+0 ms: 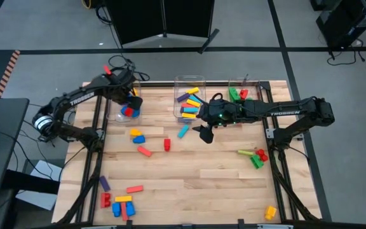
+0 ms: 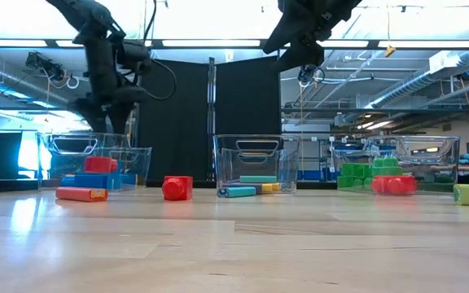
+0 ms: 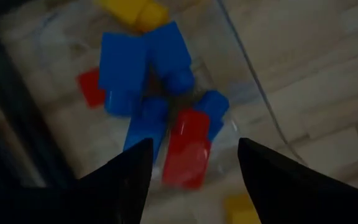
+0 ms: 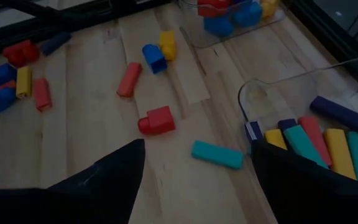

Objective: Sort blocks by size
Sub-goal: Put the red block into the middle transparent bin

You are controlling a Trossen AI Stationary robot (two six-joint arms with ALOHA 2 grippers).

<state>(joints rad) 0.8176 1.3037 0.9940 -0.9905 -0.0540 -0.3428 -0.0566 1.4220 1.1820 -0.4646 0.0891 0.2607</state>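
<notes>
Three clear bins stand along the far edge: the left bin [image 1: 127, 105] holds red and blue blocks [image 3: 185, 146], the middle bin [image 1: 189, 100] long blocks, the right bin [image 1: 240, 94] green and red ones. My left gripper [image 3: 191, 168] hovers open and empty above the left bin. My right gripper [image 4: 197, 168] hovers open and empty in front of the middle bin, above a cyan long block [image 4: 216, 154] and near a red chunky block [image 4: 157, 120]. Loose blocks lie flat about the table [image 1: 189, 178].
Loose blocks lie at the near left corner [image 1: 121, 202], left of centre [image 1: 138, 137], at the right edge [image 1: 254, 156] and near right corner [image 1: 270, 212]. The table's middle and near part is bare wood. A metal frame [image 1: 278, 165] runs along the sides.
</notes>
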